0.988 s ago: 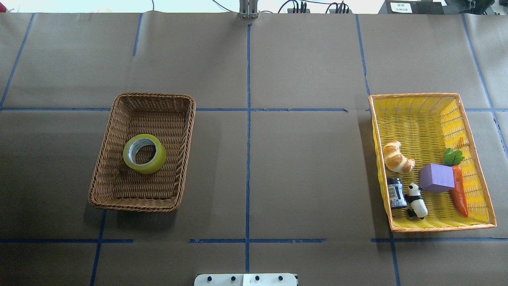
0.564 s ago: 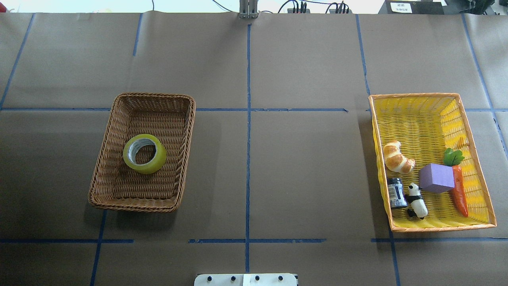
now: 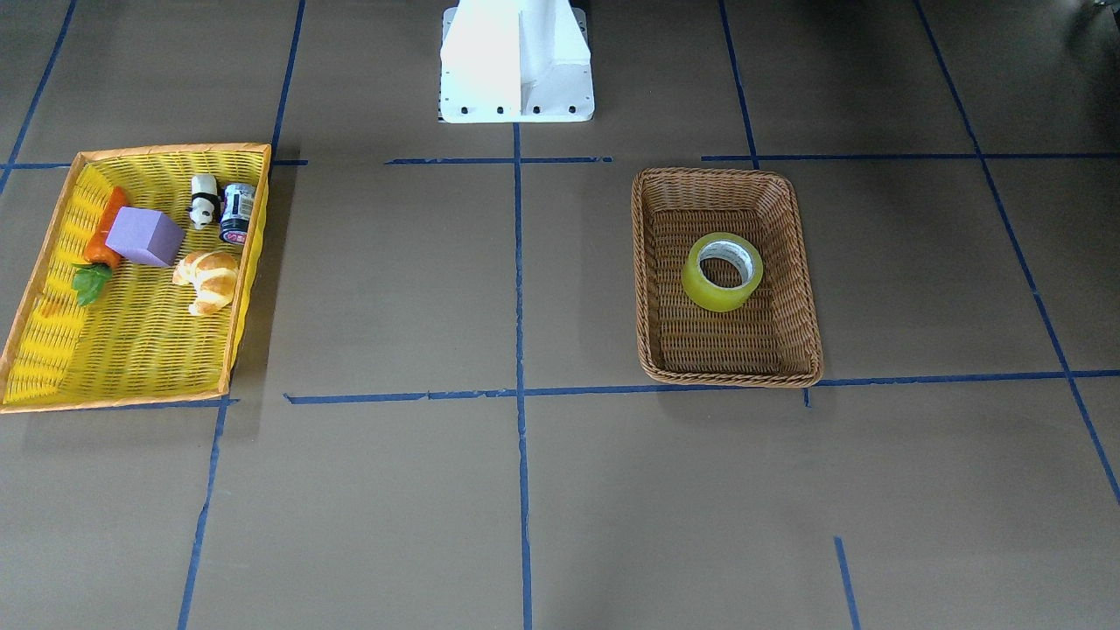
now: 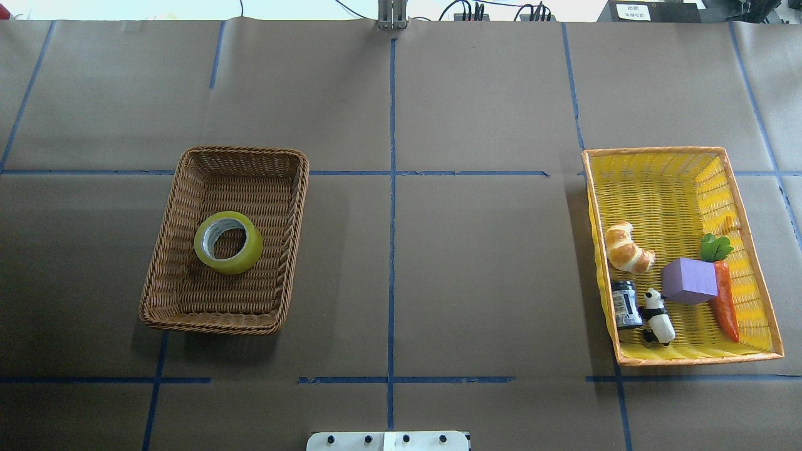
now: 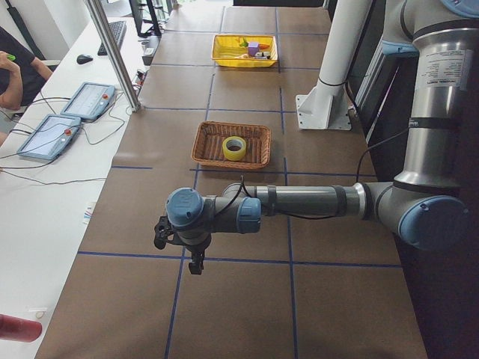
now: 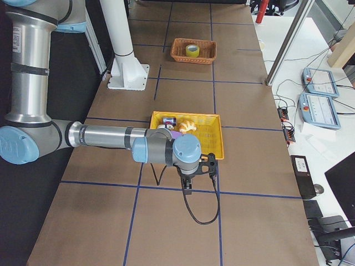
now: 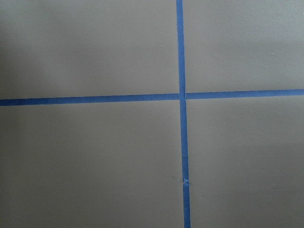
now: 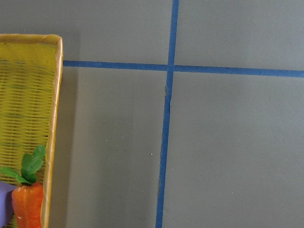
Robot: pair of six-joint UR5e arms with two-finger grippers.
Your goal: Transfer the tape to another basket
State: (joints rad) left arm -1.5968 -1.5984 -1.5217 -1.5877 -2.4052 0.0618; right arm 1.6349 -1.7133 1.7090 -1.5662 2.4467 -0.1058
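The yellow tape roll (image 4: 249, 253) lies flat in the middle of the brown wicker basket (image 4: 210, 324) on the table's left half. It also shows in the front view (image 3: 713, 298), inside the same basket (image 3: 731, 377). Neither gripper is in the overhead or front view. In the exterior left view my left gripper (image 5: 196, 265) hangs over bare table well away from the basket (image 5: 203, 142); I cannot tell whether it is open. In the exterior right view my right gripper (image 6: 187, 191) hangs just outside the yellow tray (image 6: 214, 138); I cannot tell its state either.
The yellow, orange-rimmed tray (image 4: 695, 357) on the right half holds a croissant (image 4: 626, 248), a purple cube (image 4: 689, 280), a carrot (image 4: 725, 305), a panda figure (image 4: 658, 317) and a small dark jar (image 4: 625, 304). Blue tape lines cross the brown paper. The robot's white base (image 3: 516, 61) stands at the table's edge.
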